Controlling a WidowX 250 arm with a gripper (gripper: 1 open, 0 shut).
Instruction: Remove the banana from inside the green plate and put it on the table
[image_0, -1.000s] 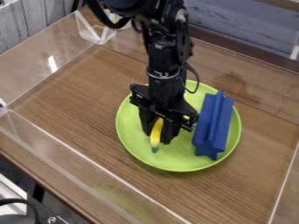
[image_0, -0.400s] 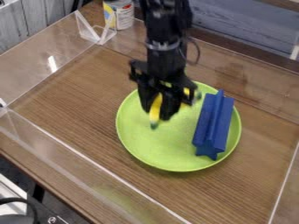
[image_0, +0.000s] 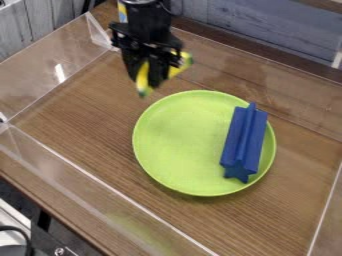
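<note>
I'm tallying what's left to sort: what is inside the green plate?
The blue ridged block lies on the right of the green plate. What is beneath the block is hidden.

Yellow banana aloft, blurred, partly hidden; lime-green plate flat on brown table.

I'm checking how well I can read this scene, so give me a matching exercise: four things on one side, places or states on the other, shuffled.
1. Banana
2. Green plate
3. Blue ridged block
4. Gripper

A. Lying inside the plate, toward its right side in the picture
B. Shut on something yellow
C. Resting on the wood-grain tabletop
D. Held up in the air, past the plate's far left edge

Pairs: 1-D, 2-C, 3-A, 4-B
</note>
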